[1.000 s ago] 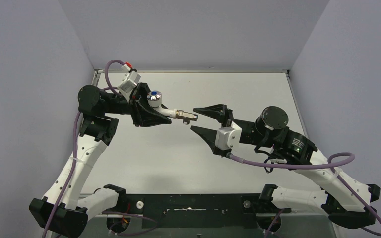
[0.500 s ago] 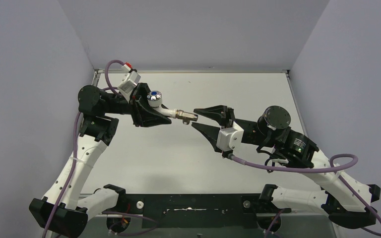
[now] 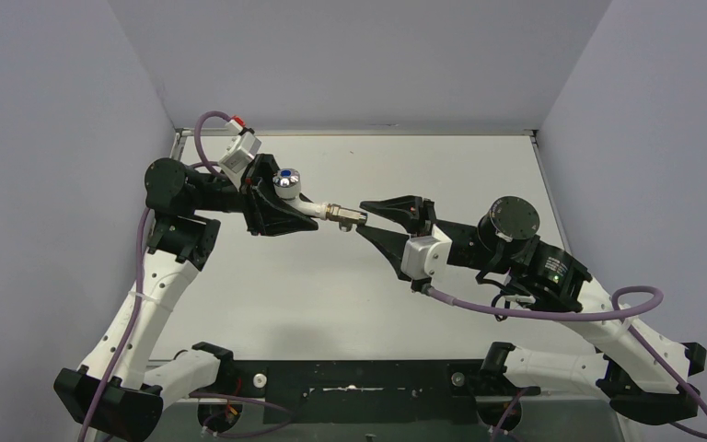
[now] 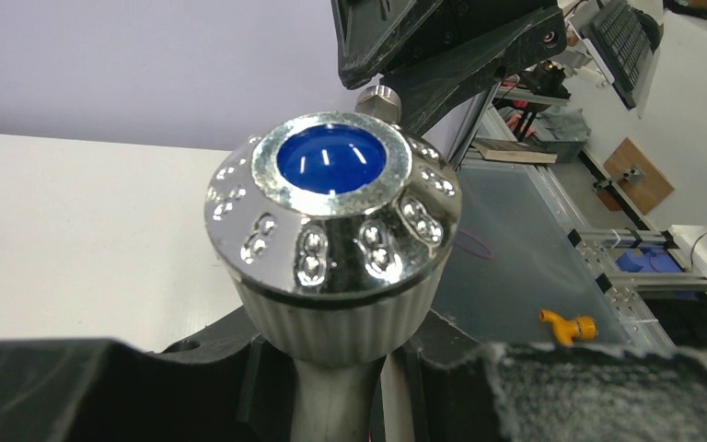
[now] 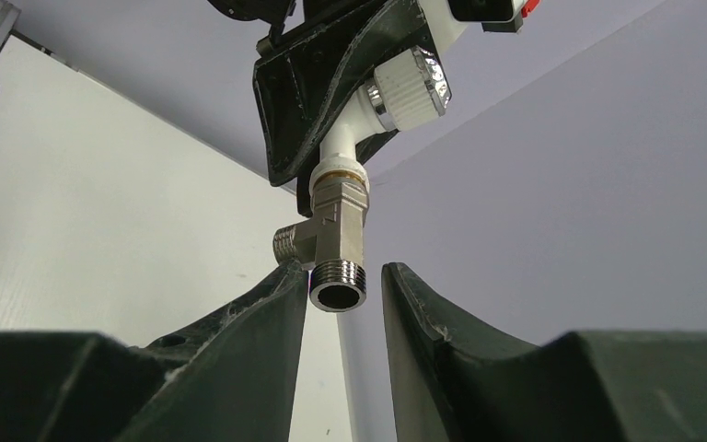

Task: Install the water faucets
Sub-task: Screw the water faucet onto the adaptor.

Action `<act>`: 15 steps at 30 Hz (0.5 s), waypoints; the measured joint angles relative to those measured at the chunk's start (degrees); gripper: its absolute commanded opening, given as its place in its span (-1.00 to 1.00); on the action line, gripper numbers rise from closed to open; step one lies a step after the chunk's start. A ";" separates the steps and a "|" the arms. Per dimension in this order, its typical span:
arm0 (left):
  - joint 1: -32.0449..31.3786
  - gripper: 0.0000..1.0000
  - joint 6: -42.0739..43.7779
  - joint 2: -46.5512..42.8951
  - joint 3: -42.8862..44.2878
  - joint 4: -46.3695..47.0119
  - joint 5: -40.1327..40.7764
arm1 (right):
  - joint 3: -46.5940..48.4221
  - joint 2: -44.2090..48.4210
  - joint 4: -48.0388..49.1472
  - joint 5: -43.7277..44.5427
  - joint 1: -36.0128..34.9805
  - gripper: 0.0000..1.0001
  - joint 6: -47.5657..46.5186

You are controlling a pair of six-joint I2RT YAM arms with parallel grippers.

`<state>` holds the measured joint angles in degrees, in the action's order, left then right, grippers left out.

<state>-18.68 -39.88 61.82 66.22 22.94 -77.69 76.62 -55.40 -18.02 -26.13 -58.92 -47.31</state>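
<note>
The right gripper (image 3: 363, 219) has partly closed its fingers since a second ago. Its open fingers now straddle the threaded end of the metal fitting (image 5: 339, 241), which earlier was already at their tips. The gap is only a little wider than the fitting. One finger looks to be touching or almost touching it, and nothing is gripped yet. The left gripper (image 3: 295, 207) is clamped on the white stem of the tap (image 4: 331, 212), holding tap and fitting, joined end to end, in the air above the table (image 3: 460, 166). If the right fingers close off-centre or catch the fitting's side branch, they could lever the tap askew in the left grip or damage the thread.
</note>
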 measured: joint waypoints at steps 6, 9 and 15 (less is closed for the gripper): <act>0.00 -1.00 0.00 0.00 0.00 0.00 0.00 | -0.17 0.00 0.22 0.37 0.00 -0.26 0.00; 0.00 -1.00 0.00 0.00 0.00 0.02 0.00 | -0.42 0.00 0.42 0.39 0.00 -0.26 0.00; 0.00 -1.00 0.00 0.00 0.00 0.02 0.00 | -0.72 -0.11 0.76 0.39 0.00 -0.39 0.07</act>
<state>-18.68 -39.88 61.82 66.22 22.96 -77.69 75.90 -55.51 -17.26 -25.74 -58.92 -47.24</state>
